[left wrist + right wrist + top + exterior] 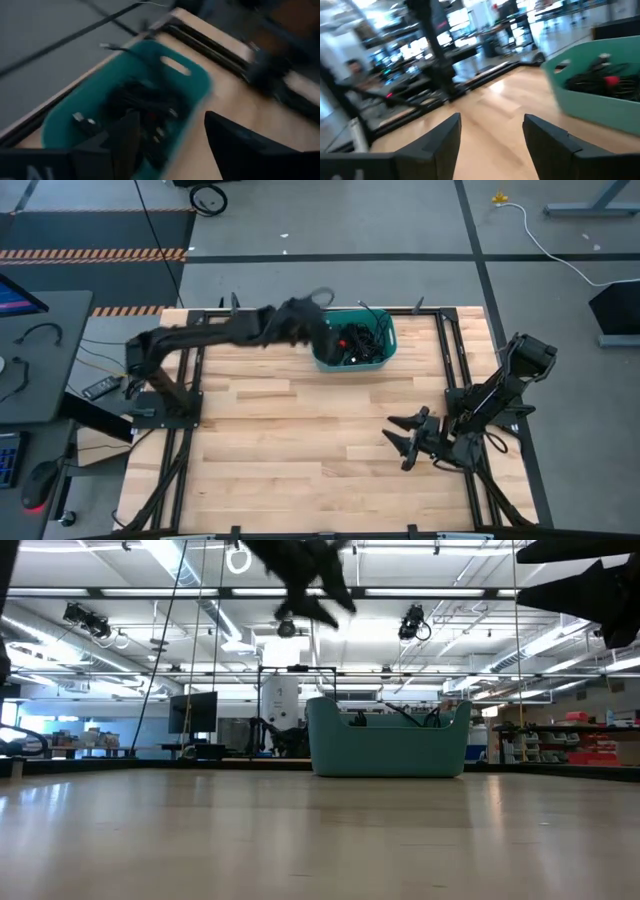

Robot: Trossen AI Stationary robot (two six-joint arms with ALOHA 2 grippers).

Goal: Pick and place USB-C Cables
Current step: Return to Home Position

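My left gripper [170, 120] hangs wide and empty over the teal bin [391, 340] at twelve o'clock, whose USB-C Cables [352, 346] I judge light and limp (pinch mid-bundle); right gripper [403, 440] wide at four.

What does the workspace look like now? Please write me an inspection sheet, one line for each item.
Surface: wooden table, framed by dark rails.
Job's things: USB-C cables piled inside the teal bin, a red tie showing.
Clutter: nothing seen on the table.
Grippers: left gripper open, empty, raised by the bin's left end; right gripper open, empty, over the table's right side.
Cables: white cord on the floor beyond the table.
Surroundings: grey desk left of the table; workshop hall behind.
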